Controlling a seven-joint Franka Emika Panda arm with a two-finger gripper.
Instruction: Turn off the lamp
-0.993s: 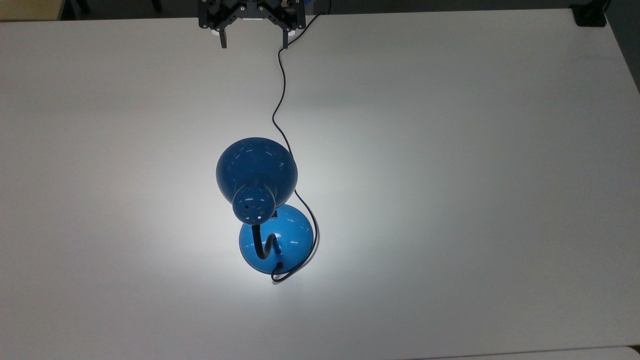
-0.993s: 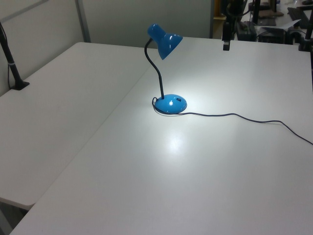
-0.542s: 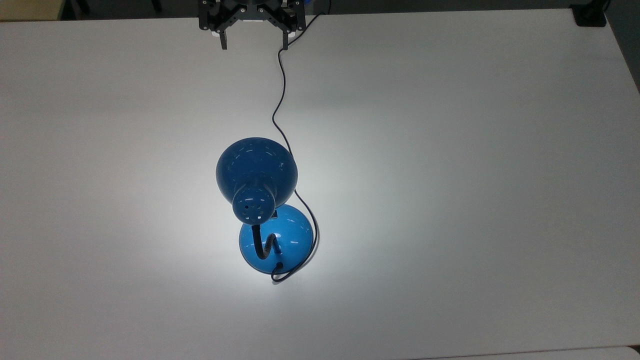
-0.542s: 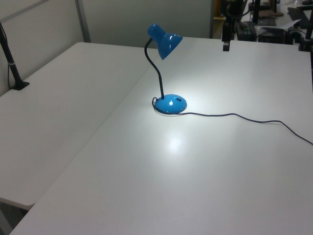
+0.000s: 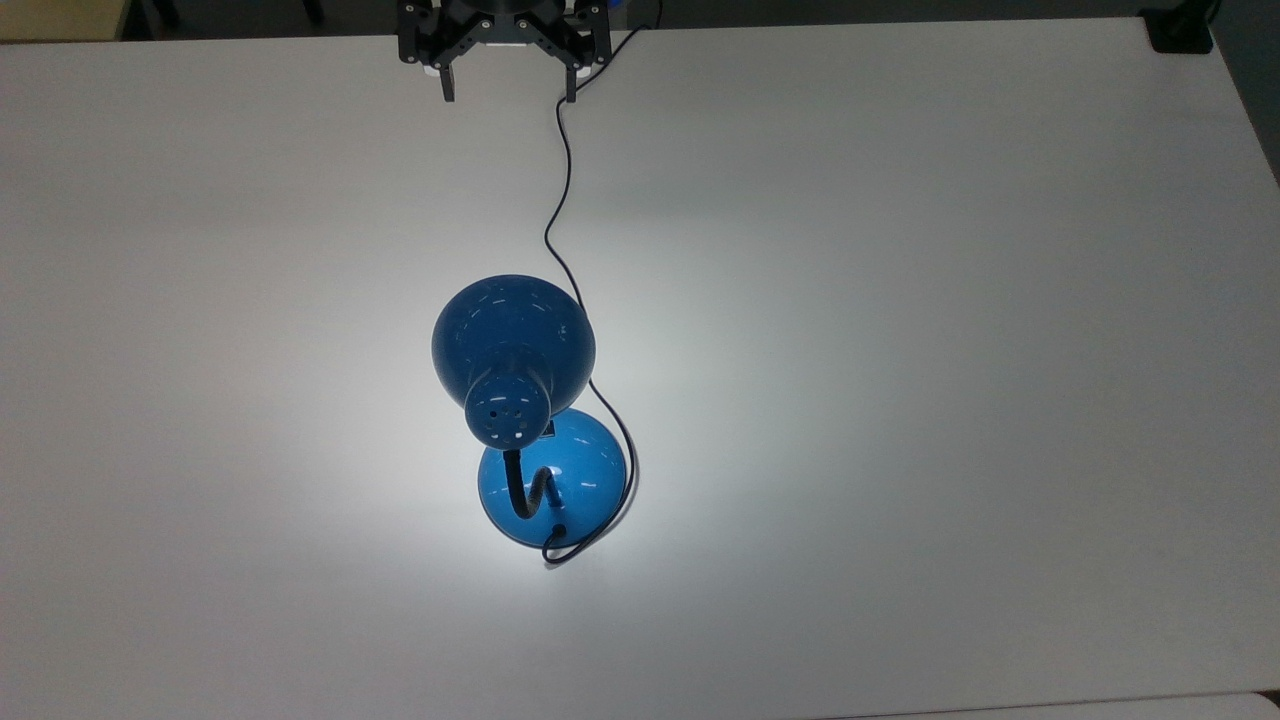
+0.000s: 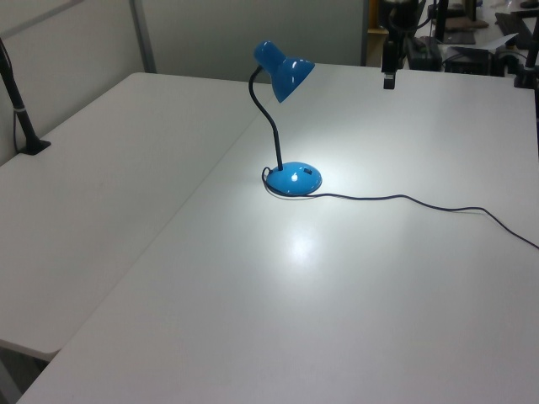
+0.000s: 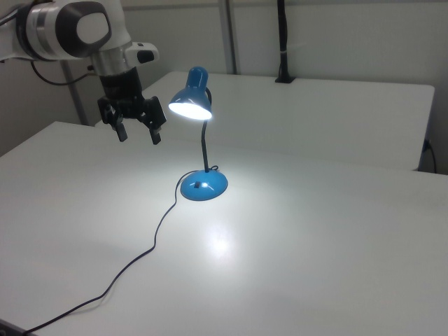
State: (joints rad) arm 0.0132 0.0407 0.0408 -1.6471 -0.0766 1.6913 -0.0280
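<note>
**Lamp burning, gripper waiting well off from the switch**

You are looking at two black fingers (image 7: 155,133) spread wide and holding nothing, as the black two-finger gripper (image 7: 138,134) is hanging above the white table (image 5: 900,300) at the top view's upper edge. The glossy blue desk lamp with dome shade, black gooseneck and round domed base (image 5: 513,345) is standing well apart from it, near the table's middle, down the top view from the fingers and to the right view's right of them. A small dark patch on the base (image 7: 199,185), likely the switch, is facing the right view's front-left, so your coming move probably means travelling toward the base and down. The shade (image 7: 190,99) is glowing and throwing a bright pool on the table. The thin black cord (image 5: 557,190) is trailing from the base toward the gripper's side.
</note>
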